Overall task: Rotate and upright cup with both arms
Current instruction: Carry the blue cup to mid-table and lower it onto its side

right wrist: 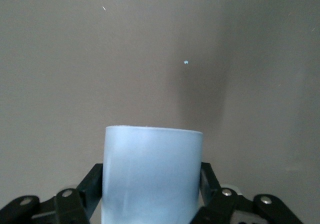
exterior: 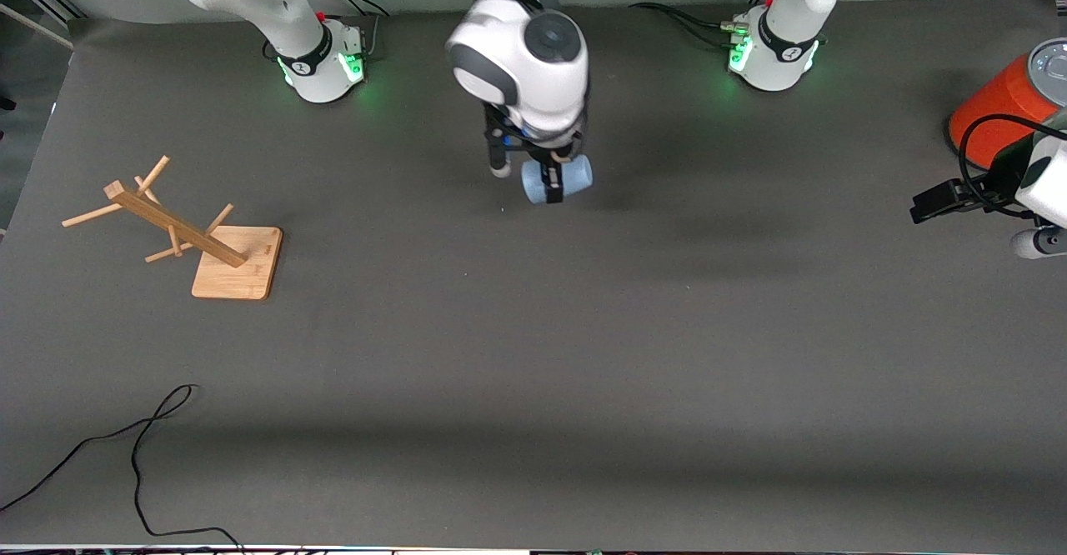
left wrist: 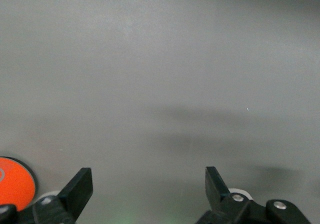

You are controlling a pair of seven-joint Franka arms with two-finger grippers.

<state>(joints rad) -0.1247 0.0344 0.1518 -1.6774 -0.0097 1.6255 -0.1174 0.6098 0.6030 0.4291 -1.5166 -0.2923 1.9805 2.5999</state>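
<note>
The pale-blue cup (exterior: 557, 180) lies on its side between the fingers of my right gripper (exterior: 552, 182), between the two arm bases. In the right wrist view the cup (right wrist: 152, 176) fills the gap between the two black fingers (right wrist: 92, 184), which press on its sides. My left gripper (exterior: 1038, 242) hangs at the left arm's end of the table, beside the orange-red can. In the left wrist view its fingers (left wrist: 80, 186) stand wide apart with only bare table between them (left wrist: 148, 184).
A large orange-red cylinder with a grey lid (exterior: 1009, 105) stands at the left arm's end; its edge shows in the left wrist view (left wrist: 15, 184). A wooden mug rack (exterior: 179, 230) stands toward the right arm's end. A black cable (exterior: 137, 447) lies near the front edge.
</note>
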